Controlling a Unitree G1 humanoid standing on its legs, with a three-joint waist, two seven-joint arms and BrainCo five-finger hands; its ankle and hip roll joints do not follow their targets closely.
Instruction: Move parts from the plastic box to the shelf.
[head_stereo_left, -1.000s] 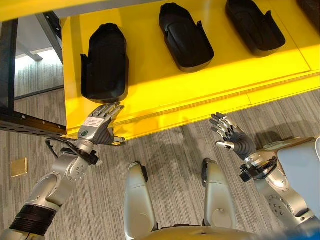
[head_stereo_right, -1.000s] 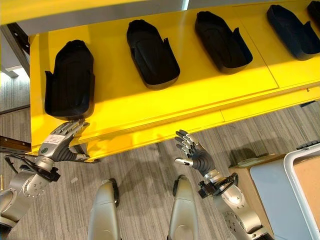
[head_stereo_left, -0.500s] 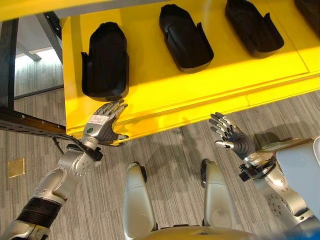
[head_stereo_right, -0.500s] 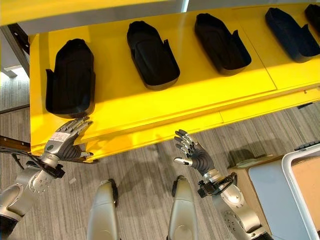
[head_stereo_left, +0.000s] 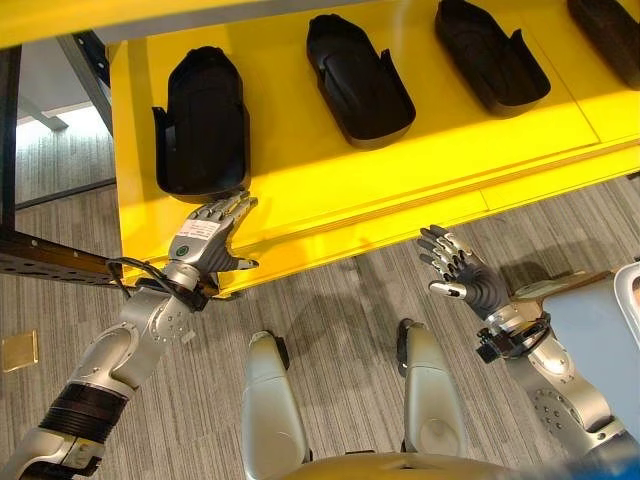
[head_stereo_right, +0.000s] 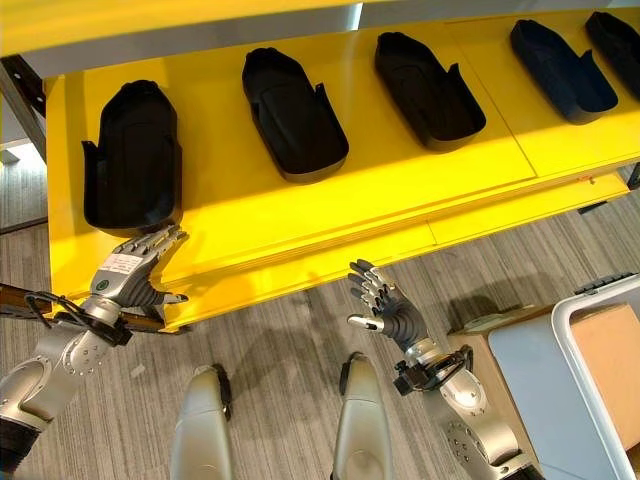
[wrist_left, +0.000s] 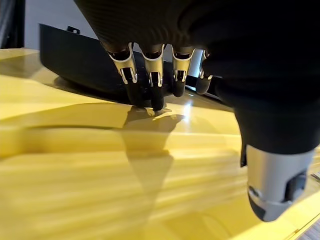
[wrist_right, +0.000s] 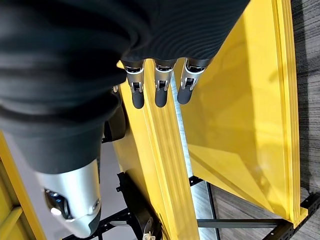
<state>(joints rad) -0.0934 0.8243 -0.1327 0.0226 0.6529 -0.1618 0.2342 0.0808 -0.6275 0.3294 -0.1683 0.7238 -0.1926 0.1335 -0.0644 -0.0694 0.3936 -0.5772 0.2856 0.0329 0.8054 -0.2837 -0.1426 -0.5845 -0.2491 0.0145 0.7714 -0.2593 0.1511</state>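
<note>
Along the yellow shelf lie black parts, well apart.

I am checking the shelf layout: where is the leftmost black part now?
In the left eye view the leftmost black part lies on the yellow shelf near its left end, just beyond the left hand.

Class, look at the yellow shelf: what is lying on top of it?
On the yellow shelf lie five black parts in a row. The left hand, fingers straight, rests at its front edge near the leftmost part. What lies beneath the parts is covered.
</note>
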